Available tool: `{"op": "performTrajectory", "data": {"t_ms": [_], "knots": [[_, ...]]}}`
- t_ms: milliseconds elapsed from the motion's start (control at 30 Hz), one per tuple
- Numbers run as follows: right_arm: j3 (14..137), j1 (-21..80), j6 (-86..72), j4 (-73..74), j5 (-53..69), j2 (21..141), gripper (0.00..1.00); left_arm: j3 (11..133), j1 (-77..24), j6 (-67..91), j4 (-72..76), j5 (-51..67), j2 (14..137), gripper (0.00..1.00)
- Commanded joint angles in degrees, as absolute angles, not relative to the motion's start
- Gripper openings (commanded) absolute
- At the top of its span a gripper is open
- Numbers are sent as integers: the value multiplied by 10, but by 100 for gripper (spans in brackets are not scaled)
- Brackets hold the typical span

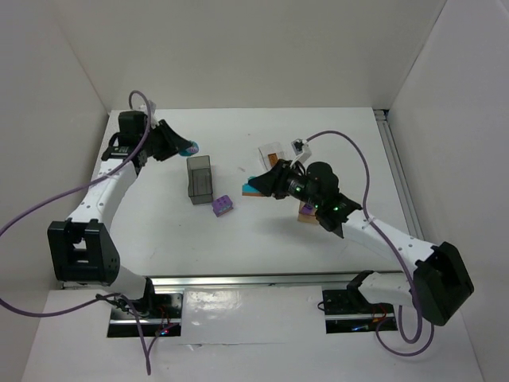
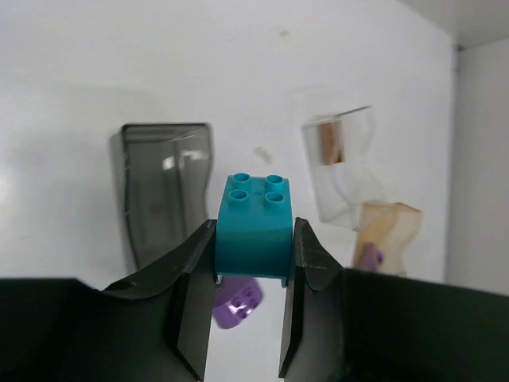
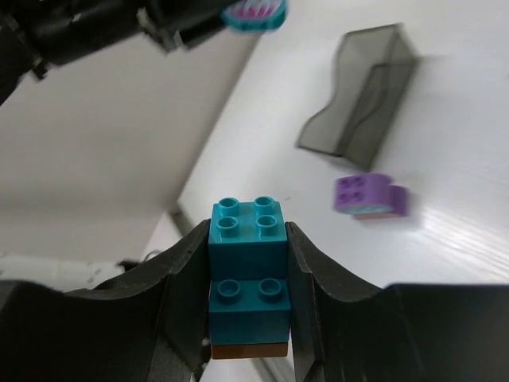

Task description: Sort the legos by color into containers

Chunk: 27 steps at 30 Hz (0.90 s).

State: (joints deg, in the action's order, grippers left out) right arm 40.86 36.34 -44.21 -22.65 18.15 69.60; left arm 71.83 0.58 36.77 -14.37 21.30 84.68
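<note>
Clamping cyan brick [image 2: 256,227], left gripper [image 2: 254,239], frame centre; right gripper [image 3: 248,239] pinches cyan stack [image 3: 246,263] w/ brown plate [image 3: 246,350] attached. Mixed colours risk mis-sort.

Probably robotics lab: white enclosure walls [image 1: 262,48], white table [image 1: 238,247], metal mounting rail [image 1: 254,280], purple cables [image 1: 40,211].

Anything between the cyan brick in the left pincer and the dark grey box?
Nothing visible. The left pincer holds the cyan brick aloft near the dark grey box; the purple brick lies on the box's far side.
</note>
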Motion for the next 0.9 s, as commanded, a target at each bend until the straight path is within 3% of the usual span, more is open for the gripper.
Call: {"op": "performTrajectory", "data": {"t_ms": [0, 300, 333, 367, 467, 500, 600, 700, 733, 867], "knots": [[451, 360, -368, -34, 34, 672, 15, 719, -24, 323, -224, 70, 867, 0], [468, 360, -356, 15, -22, 646, 15, 727, -58, 334, -224, 42, 950, 3], [468, 360, -356, 15, -22, 646, 15, 734, -58, 334, -224, 42, 965, 13], [468, 360, -356, 20, -22, 646, 15, 734, -58, 334, -230, 42, 971, 36], [468, 360, -349, 20, -11, 646, 15, 744, -69, 334, -235, 42, 978, 68], [468, 360, -342, 20, -1, 646, 15, 751, -75, 327, -236, 42, 978, 85], [474, 360, -325, 20, 29, 657, 15, 772, -82, 305, -260, 54, 953, 99], [479, 353, -306, -6, 94, 664, 15, 796, -89, 271, -265, 96, 912, 99], [479, 353, -295, -19, 167, 664, 15, 796, -89, 257, -255, 128, 900, 92], [479, 340, -274, -97, 335, 683, 15, 765, -89, 199, -183, 381, 861, 87]]}}
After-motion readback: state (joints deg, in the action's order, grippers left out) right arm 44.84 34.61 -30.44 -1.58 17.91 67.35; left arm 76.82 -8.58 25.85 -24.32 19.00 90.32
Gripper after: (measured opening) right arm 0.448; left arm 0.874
